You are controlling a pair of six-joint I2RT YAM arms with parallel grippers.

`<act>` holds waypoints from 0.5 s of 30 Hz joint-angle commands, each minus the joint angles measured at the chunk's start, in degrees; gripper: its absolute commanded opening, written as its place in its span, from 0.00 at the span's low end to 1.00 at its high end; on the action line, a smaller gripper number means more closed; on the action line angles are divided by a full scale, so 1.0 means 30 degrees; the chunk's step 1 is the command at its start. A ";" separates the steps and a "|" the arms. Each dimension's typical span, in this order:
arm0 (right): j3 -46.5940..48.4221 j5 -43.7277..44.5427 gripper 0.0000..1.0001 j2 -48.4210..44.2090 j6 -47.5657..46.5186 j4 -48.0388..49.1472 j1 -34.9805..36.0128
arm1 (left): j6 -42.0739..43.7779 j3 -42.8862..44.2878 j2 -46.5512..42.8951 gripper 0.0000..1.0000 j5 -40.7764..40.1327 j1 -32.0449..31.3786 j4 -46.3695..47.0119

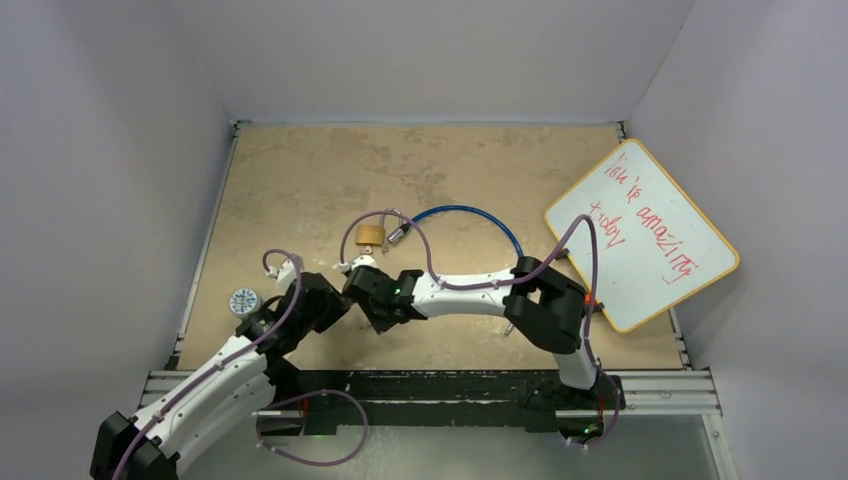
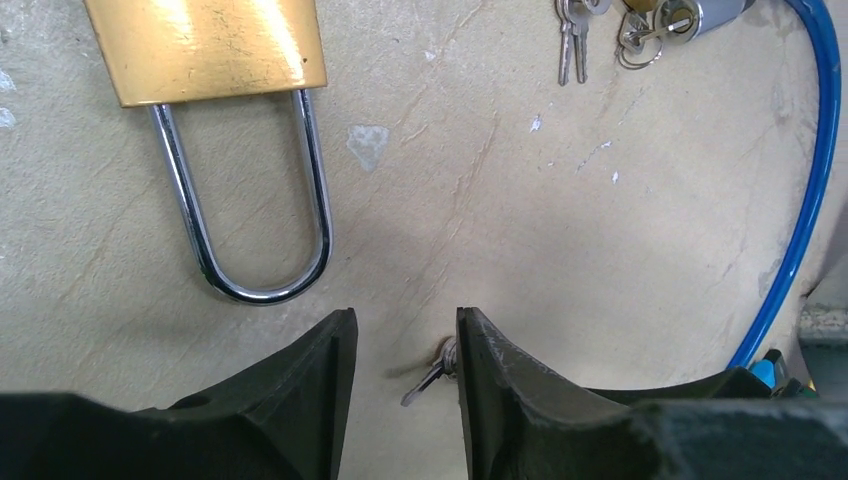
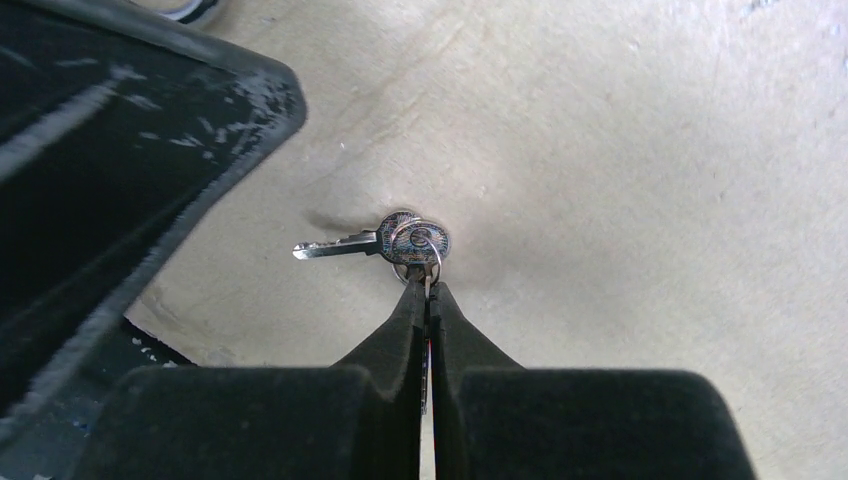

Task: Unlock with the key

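My right hand (image 3: 427, 290) is fully closed, its fingertips pinching the ring at the head of the key (image 3: 372, 242). The key sits low over the tabletop (image 3: 650, 180) with its long axis crosswise to my fingers and its blade pointing left in the right wrist view, toward my left hand (image 2: 405, 335). That hand stands partly open and holds nothing, with the key showing low between its fingers, and the brass padlock (image 2: 205, 50) lies flat just ahead of it, long axis running away from the hand and shackle end nearest.
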 commanded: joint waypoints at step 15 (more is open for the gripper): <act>-0.6316 -0.2940 0.00 -0.7311 1.3210 0.5530 -0.2996 | -0.0117 0.2894 -0.3011 0.64 0.3838 0.0057 -0.0976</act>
